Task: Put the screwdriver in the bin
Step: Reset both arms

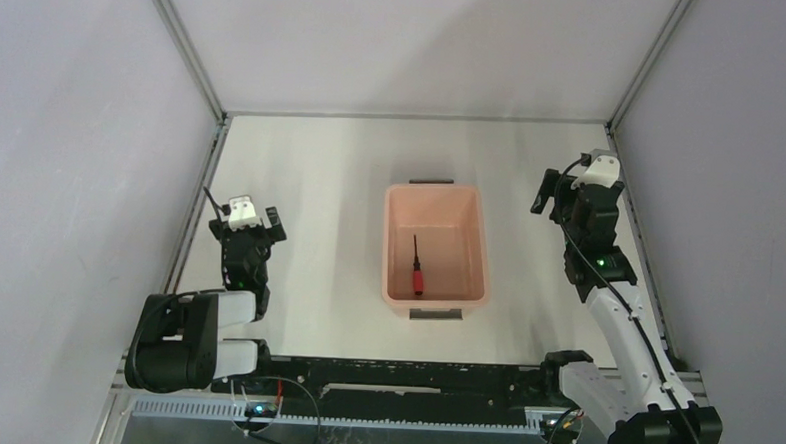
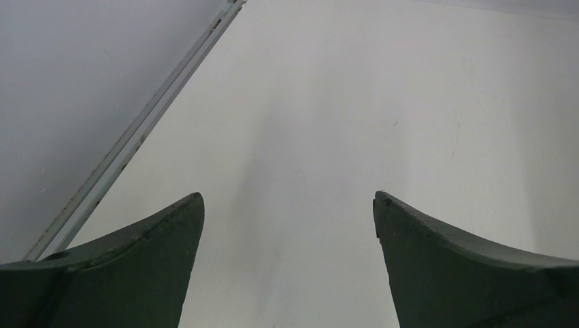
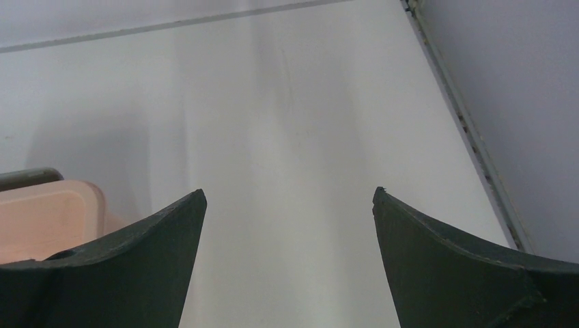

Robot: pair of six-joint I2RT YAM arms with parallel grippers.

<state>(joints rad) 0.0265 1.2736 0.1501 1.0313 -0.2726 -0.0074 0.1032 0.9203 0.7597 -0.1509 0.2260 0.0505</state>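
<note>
screwdriver place: we see the screwdriver (image 1: 417,268) lying on the floor of the bin (image 1: 389,244), nearer its near end; by our reading the task looks done.
long axis: it runs near to far along the bin's length, red handle toward the arms, black shaft pointing away.
left gripper (image 2: 287,198): fingers apart, nothing between them, bare table (image 1: 310,198) below.
right gripper (image 3: 288,195): fingers wide apart and empty, over the table beside the bin's far right corner.
direction from grippers: the screwdriver lies right of the left gripper, and left of and nearer than the right one.
nearer arm: both stand well apart from it; we cannot rank them.
count: one screwdriver, one bin, two bin handles, two grippers.
</note>
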